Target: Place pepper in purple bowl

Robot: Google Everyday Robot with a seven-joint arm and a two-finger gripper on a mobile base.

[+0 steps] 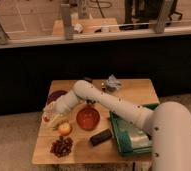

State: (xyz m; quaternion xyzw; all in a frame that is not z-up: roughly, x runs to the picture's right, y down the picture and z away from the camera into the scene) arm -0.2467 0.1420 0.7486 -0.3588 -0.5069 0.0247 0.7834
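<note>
At the table's left edge the gripper [51, 115] hangs low over the white bowl [45, 123] — its grip cannot be told. The pepper [45, 119] shows red just beside it; the purple bowl [55, 95] sits apart — toward the far-left corner.

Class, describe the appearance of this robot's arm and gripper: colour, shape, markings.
The arm is white: thick, rounded tubular segments with bulbous joints and small dark dots. No loose cables show. The gripper, near the purple bowl, looks pale too.
</note>
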